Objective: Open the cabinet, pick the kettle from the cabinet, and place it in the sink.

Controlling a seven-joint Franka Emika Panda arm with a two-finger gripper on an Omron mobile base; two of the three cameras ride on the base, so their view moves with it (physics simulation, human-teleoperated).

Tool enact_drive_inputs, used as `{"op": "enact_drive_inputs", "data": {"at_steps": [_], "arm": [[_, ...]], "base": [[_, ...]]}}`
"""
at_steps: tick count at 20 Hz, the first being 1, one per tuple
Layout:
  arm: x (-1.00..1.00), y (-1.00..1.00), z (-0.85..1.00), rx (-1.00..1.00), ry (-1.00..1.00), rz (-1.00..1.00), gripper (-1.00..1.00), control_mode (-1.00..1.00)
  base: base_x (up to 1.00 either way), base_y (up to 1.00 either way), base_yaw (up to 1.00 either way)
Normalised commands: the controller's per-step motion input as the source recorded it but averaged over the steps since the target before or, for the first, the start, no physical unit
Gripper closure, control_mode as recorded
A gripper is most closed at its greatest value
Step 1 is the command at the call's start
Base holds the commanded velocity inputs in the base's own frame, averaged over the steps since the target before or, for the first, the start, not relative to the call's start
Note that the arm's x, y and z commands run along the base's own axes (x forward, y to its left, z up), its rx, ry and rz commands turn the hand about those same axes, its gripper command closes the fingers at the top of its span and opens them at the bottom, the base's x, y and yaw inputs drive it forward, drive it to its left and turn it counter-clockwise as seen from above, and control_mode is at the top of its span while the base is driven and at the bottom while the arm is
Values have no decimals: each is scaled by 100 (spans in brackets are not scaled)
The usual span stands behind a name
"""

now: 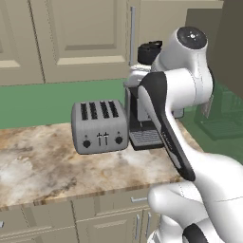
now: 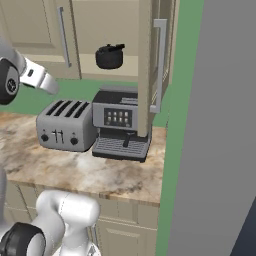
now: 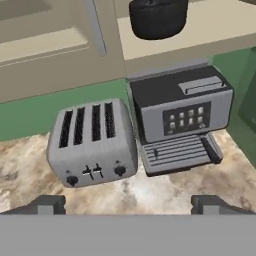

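Risk first: reaching up from this low, pulled-back pose could clip the four-slot toaster (image 3: 92, 145) or the coffee machine (image 3: 182, 112) standing just beside it on the marble counter (image 1: 42, 161), directly under the cabinet opening. Higher up, could strike the open cabinet door (image 2: 147, 65), swung out edge-on above the coffee machine, or nudge the kettle (image 2: 109, 56) deeper along the shelf with a poor grasp on its arched handle. Gripper (image 3: 128, 204) empty, fingers spread wide, held back over the counter's near edge, aimed forward and down. Elbow raised, forearm folded low. Kettle on the bottom shelf of the cabinet (image 1: 71, 38), farthest back.
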Motion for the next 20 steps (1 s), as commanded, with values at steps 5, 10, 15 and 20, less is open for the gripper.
{"op": "enact_drive_inputs", "data": {"at_steps": [5,10,15,20], "arm": [[17,0,19,-16,-17,13,-100,-100],[17,0,19,-17,-24,7,-100,-100],[24,0,19,-14,-21,3,-100,-100],[35,0,22,-5,-4,6,-100,-100]], "base": [[0,0,0],[0,0,0],[0,0,0],[0,0,0]]}}
